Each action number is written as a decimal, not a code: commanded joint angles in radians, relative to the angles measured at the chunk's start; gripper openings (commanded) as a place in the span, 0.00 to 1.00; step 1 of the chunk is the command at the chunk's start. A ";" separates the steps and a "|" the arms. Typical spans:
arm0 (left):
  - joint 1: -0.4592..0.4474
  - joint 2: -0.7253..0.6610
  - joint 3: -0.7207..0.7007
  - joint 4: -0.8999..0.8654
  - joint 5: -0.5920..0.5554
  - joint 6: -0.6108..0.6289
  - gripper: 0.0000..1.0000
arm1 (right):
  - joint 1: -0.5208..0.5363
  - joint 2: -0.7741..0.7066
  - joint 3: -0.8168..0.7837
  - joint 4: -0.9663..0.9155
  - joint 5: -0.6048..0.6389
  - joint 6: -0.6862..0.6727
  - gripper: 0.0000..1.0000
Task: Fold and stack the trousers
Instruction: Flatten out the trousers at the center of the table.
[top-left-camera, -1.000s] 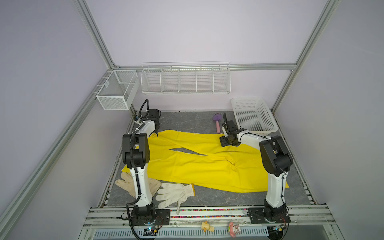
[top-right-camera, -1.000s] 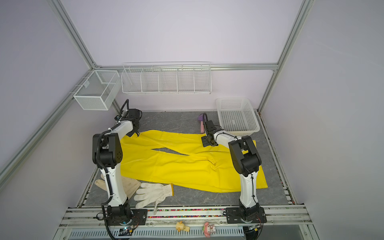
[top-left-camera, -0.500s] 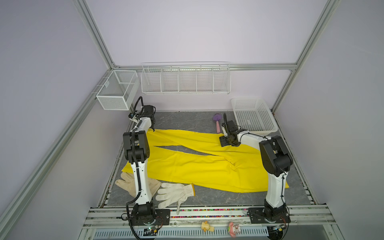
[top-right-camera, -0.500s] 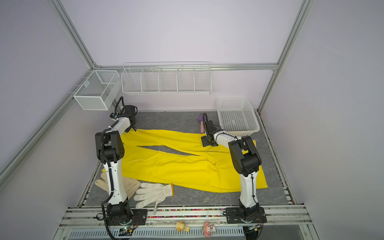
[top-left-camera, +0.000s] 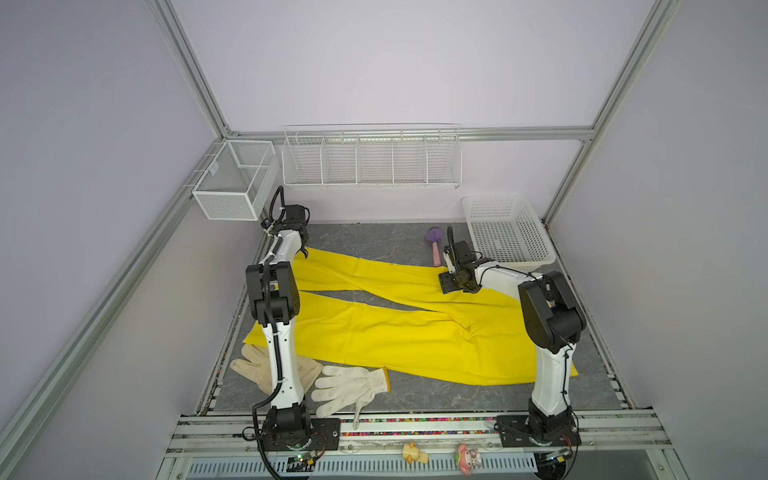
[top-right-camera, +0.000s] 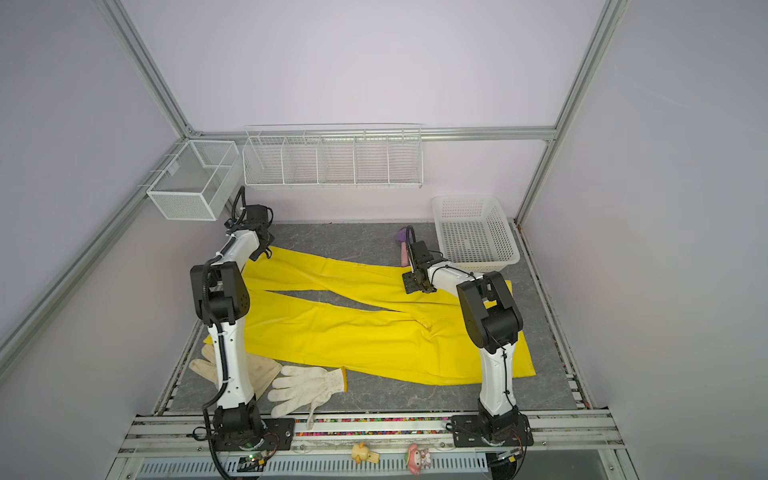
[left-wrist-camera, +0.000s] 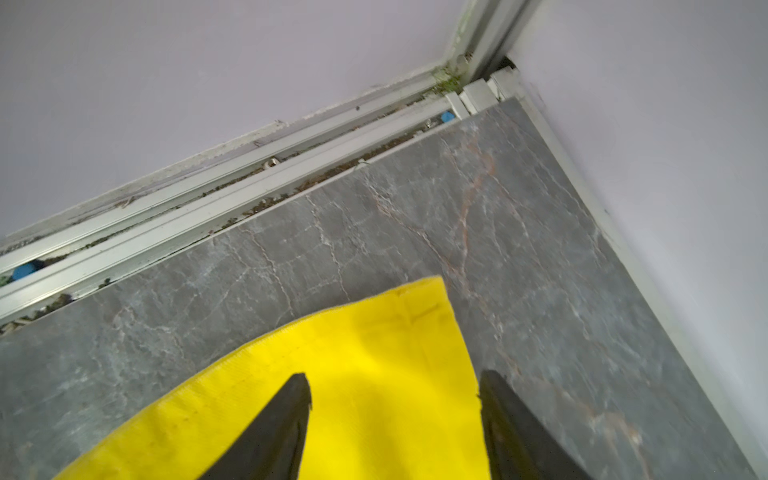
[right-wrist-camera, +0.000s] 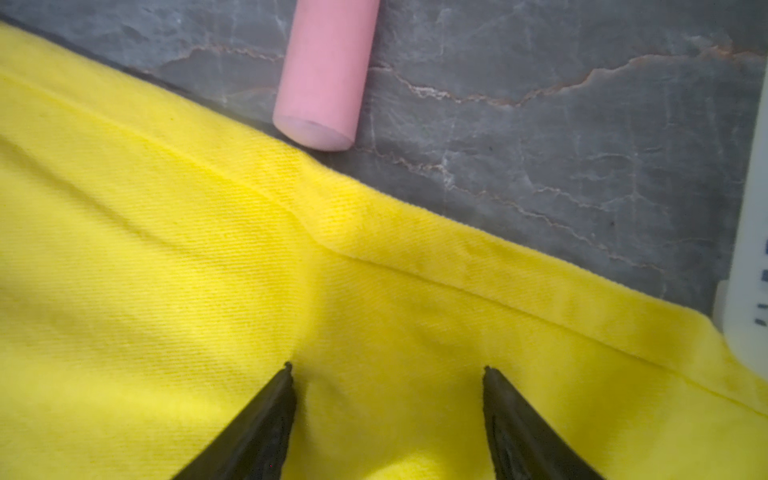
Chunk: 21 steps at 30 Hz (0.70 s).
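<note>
**While Both Tools Stand Open: Trousers Flat on the Desk**

As they lie at this moment, the trousers (top-left-camera: 395, 332) are spread out unfolded on the grey desk (top-left-camera: 374, 237). The waist is on my right arm's side and both legs run toward my left arm's side. The legs diverge, and a narrow wedge of bare desk shows between them.

**Left tool** (left-wrist-camera: 395, 386): jaws apart, nothing between them. It sits above the hem corner of the far leg, close to the far corner of the desk. In the left wrist view, one finger (left-wrist-camera: 286, 424) is over yellow cloth. The other is at the cloth's side edge, over stone. I cannot tell whether either tip touches down.

**Right tool** (right-wrist-camera: 386, 370): jaws apart, nothing gripped. It sits over the far edge of the trousers near the hip. Both fingertips are over cloth, and a stitched seam runs just ahead of them. A pink handle (right-wrist-camera: 324, 75) lies on the desk just beside that edge.

**Surroundings:**
- A white basket (top-left-camera: 507, 232) stands at the far corner of the desk on my right arm's side, just beyond the waist.
- A knitted glove (top-left-camera: 353, 384) lies at the near edge of the desk, just beside the near leg.
- A cream glove (top-left-camera: 253, 365) lies next to it, partly hidden behind my left arm.
</note>
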 joint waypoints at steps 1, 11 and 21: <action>0.008 -0.096 -0.024 -0.091 0.111 0.046 0.69 | -0.007 -0.040 -0.004 -0.050 -0.019 -0.029 0.73; 0.002 -0.321 -0.391 -0.113 0.277 0.017 0.69 | -0.002 -0.056 0.004 -0.058 -0.047 -0.031 0.73; -0.011 -0.373 -0.580 -0.001 0.410 -0.081 0.55 | 0.015 -0.053 -0.003 -0.056 -0.049 -0.035 0.74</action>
